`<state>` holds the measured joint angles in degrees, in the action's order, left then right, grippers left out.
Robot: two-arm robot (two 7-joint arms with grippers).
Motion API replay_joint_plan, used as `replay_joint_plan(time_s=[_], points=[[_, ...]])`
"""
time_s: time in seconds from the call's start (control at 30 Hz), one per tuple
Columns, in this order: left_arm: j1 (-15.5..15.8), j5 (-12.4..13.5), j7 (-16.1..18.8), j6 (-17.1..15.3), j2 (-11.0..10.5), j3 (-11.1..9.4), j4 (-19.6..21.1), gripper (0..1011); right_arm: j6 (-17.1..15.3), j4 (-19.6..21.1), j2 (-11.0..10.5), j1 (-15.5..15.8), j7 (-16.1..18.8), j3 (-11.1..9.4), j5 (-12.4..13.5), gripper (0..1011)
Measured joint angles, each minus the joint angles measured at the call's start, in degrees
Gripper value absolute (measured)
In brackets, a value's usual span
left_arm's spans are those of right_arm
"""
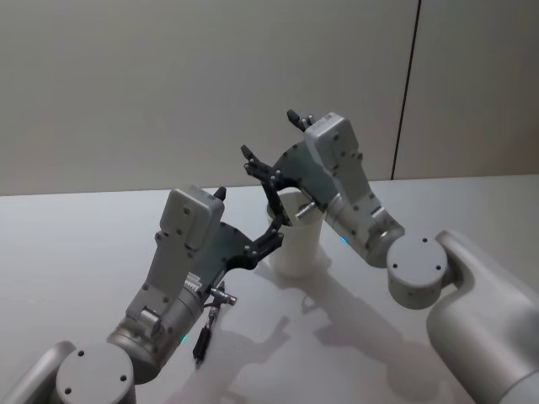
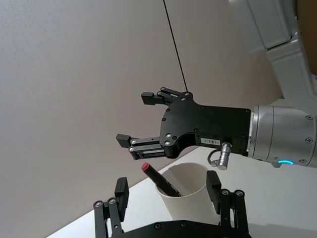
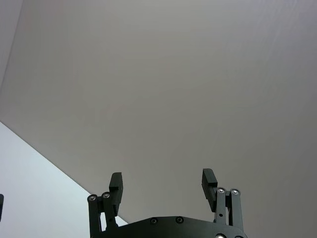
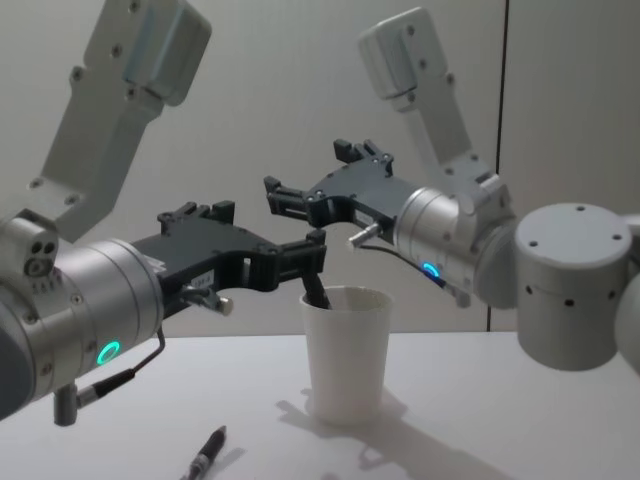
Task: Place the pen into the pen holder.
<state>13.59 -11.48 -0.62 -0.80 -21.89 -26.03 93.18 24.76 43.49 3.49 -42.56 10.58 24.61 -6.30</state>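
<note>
A red-tipped pen (image 2: 161, 179) is seen leaning inside the white pen holder (image 4: 345, 350) on the tabletop (image 4: 500, 430), just ahead of the spread, empty left gripper (image 2: 167, 182) at its rim, the right gripper (image 2: 135, 118) moving, spread, above it and a second pen (image 4: 207, 450) lying apart on the tabletop; the right gripper's small label (image 2: 207, 142) cannot be read.

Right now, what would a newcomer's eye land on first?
Two open tools, left tool and right tool, hover close together above the white paper cup mid-table. A red-tipped pen leans inside it; a second pen lies on the table toward the robot's left.
</note>
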Motion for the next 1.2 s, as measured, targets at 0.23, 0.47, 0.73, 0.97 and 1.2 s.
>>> replay_joint_plan(time_s=[0.23,0.47,0.73,0.97,1.2], points=[[0.0,0.0,0.0,0.0,0.0,0.0,0.0,1003,-2.16,6.17,-1.61,3.19,-0.93,-0.22,0.32,1001],[0.0,0.0,0.0,0.0,0.0,0.0,0.0,1003,-5.11,13.79,-3.95,7.43,-2.52,-0.68,0.79,1002],[0.0,0.0,0.0,0.0,0.0,0.0,0.0,1003,-9.12,22.35,-6.8,12.47,-5.25,-1.34,1.36,1001],[0.0,0.0,0.0,0.0,0.0,0.0,0.0,1003,-13.36,29.48,-9.38,16.98,-8.33,-2.0,2.39,1001],[0.0,0.0,0.0,0.0,0.0,0.0,0.0,1003,-17.96,36.51,-12.08,21.89,-11.7,-2.65,4.29,1001]])
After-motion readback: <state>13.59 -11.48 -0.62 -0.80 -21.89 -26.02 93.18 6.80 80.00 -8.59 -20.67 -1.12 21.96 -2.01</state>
